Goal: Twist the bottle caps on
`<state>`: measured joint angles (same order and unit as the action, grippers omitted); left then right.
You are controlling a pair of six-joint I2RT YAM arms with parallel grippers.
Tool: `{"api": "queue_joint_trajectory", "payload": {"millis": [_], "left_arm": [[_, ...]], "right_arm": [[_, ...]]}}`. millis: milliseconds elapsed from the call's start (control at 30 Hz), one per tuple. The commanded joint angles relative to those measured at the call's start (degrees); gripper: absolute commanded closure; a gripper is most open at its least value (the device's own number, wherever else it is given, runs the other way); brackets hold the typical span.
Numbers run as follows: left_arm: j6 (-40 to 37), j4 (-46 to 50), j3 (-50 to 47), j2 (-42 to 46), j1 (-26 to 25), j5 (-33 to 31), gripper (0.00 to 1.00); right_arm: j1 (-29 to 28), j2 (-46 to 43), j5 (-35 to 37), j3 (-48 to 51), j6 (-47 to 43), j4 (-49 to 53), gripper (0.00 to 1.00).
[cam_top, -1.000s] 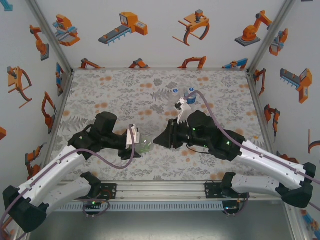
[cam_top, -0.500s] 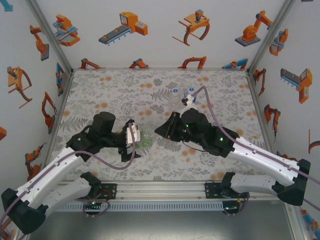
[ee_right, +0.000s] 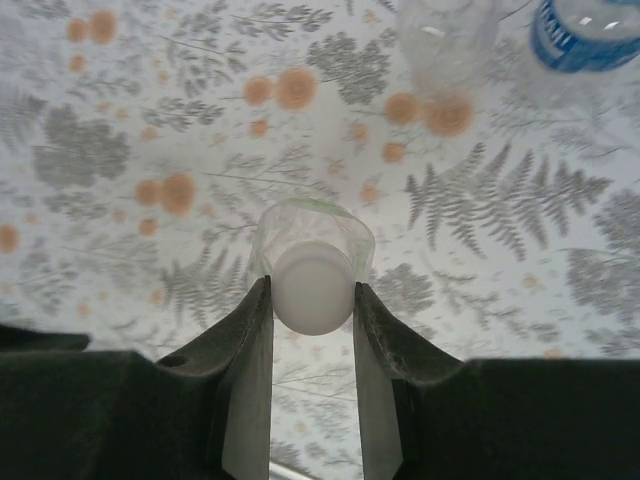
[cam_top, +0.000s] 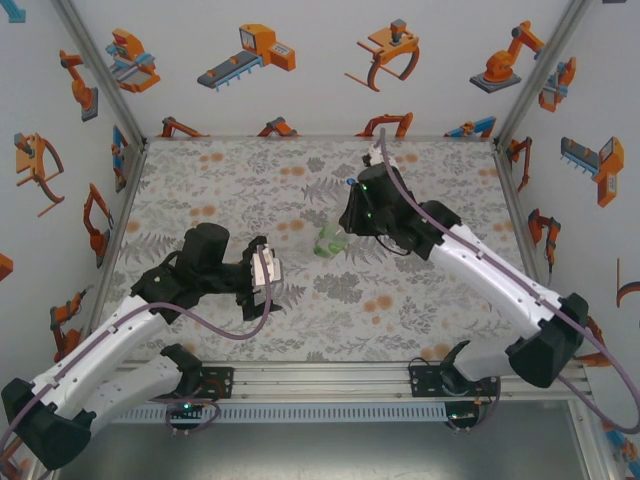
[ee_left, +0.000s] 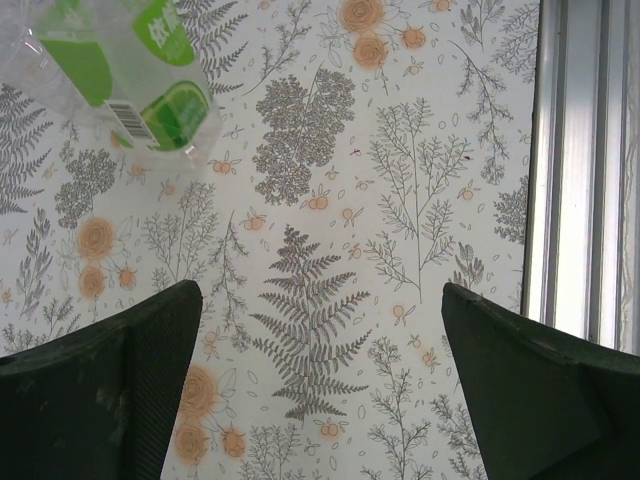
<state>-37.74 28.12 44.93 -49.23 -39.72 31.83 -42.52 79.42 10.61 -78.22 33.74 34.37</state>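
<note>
My right gripper [cam_top: 338, 231] is shut on a white bottle cap [ee_right: 312, 291], one finger pressed to each side of it. The cap sits on the neck of the green-tinted bottle [cam_top: 326, 241], whose clear body [ee_right: 303, 217] hangs below the cap over the middle of the mat. The same bottle, with its green label, shows at the top left of the left wrist view [ee_left: 140, 75]. My left gripper [cam_top: 268, 272] stands wide open [ee_left: 320, 292] over bare mat, nothing between its fingers, to the left of the bottle and nearer me. A colourless bottle [ee_right: 445, 40] and a blue-labelled bottle [ee_right: 590, 30] stand farther back.
The floral mat [cam_top: 220, 190] covers the table between white walls with orange robot prints. An aluminium rail [ee_left: 580, 160] runs along the table's near edge, close to my left gripper.
My left gripper opened and let go of the green-tinted bottle. My right arm swung toward the back of the table, carrying the bottle by its cap away from the left gripper.
</note>
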Motion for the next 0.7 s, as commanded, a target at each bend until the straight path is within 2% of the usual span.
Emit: {"api": "queue_joint_trajectory", "payload": {"millis": [0, 267, 500, 667], "left_arm": [[0.34, -0.6, 1.57, 0.49, 0.28, 0.18, 0.03], [0.48, -0.61, 1.57, -0.12, 0.38, 0.23, 0.03], [0.47, -0.61, 1.58, -0.55, 0.57, 0.25, 0.03], [0.47, -0.61, 1.57, -0.67, 0.62, 0.25, 0.03]], "right_arm": [[2.13, 3.64, 3.66, -4.74, -11.43, 4.2, 1.0], [8.39, 11.97, 5.69, -9.5, -19.2, 3.05, 1.0], [11.03, 14.72, 4.3, -6.05, -20.03, -6.17, 1.0], [11.84, 15.65, 3.41, -4.3, -19.64, -7.94, 1.0]]}}
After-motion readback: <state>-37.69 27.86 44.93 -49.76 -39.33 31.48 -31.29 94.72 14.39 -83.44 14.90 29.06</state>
